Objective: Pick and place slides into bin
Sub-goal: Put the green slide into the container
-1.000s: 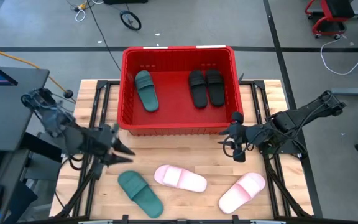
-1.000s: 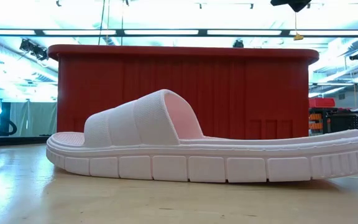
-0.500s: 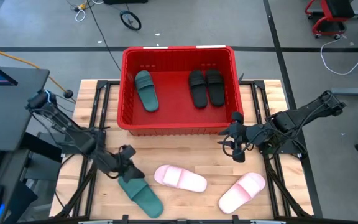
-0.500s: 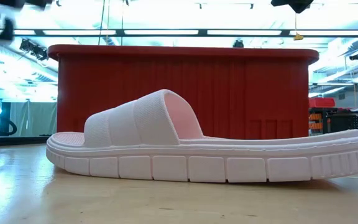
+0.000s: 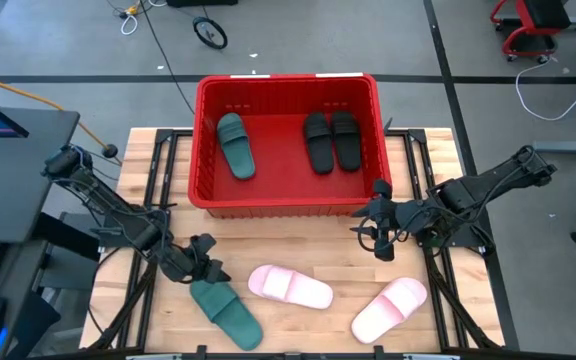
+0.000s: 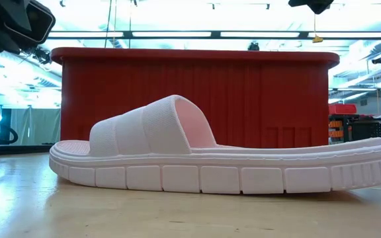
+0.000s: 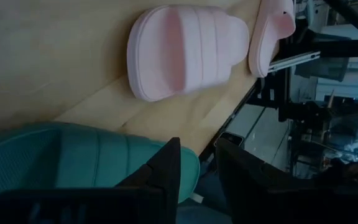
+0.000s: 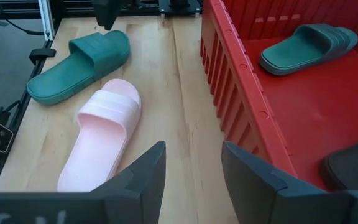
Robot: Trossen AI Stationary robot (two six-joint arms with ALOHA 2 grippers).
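Note:
One dark green slide (image 5: 226, 310) lies sole-down on the wooden table at the near left; it also shows in the left wrist view (image 7: 73, 168). Two pale pink slides (image 5: 290, 287) (image 5: 390, 307) lie sole-down to its right. The red bin (image 5: 278, 206) at the far middle holds another dark green slide (image 5: 235, 145) and two black slides (image 5: 330, 140). My left gripper (image 5: 208, 268) (image 7: 197, 174) is open, just over the far end of the green slide on the table. My right gripper (image 5: 376, 240) (image 8: 191, 180) is open and empty by the bin's near right corner.
The bin's near wall (image 8: 235, 106) stands close to my right gripper. In the low view, a pink slide (image 6: 210, 158) lies in front of the bin (image 6: 197, 99). Black frame rails run along the table's left and right sides. Bare wood shows between the bin and the slides.
My left gripper has gone toward the table's near edge and a little right, down to the far end of the green slide on the table. My left arm has come into the low view at the upper left. The slides have stayed in place.

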